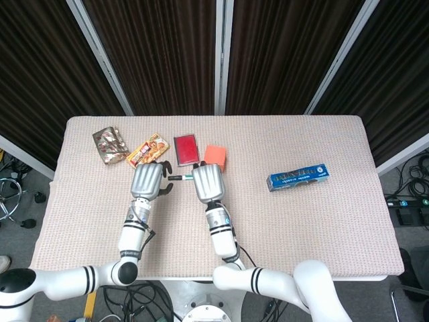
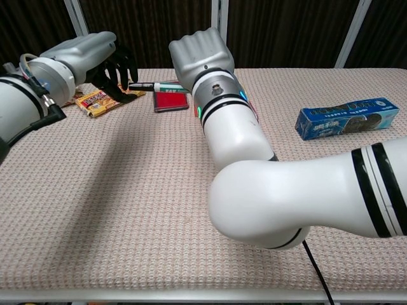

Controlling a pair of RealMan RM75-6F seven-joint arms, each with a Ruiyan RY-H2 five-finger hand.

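Observation:
A slim white-and-green pen with a dark end lies level between my two hands, above the beige table cloth. My right hand grips its green end; in the chest view that hand is a closed fist with the pen sticking out to the left. My left hand faces it, and its dark fingers curl apart around the pen's dark tip without closing on it.
Behind the hands lie a red flat case, an orange block, an orange snack packet and a brown foil packet. A long blue box lies to the right. Dark curtains hang behind the table.

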